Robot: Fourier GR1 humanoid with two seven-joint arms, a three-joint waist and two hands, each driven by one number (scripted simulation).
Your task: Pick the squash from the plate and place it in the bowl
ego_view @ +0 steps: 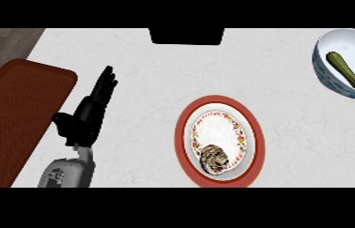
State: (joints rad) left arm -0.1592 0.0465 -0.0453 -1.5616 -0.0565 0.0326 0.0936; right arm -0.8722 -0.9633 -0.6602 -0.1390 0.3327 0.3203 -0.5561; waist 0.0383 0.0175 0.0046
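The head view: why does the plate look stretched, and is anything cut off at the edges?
Head view: the plate appears taller than wide, the steep downward angle distorting it; the bowl is cropped by the right edge; lighting is flat, with no glare on the counter.

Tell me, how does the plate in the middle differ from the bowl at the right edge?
The plate is flat with a wide red rim; the bowl is deep with a blue patterned wall. The plate shows whole near the counter's middle; the bowl is cut off by the right edge. The plate carries a brown mottled item; the bowl holds a green squash. Both are white inside.
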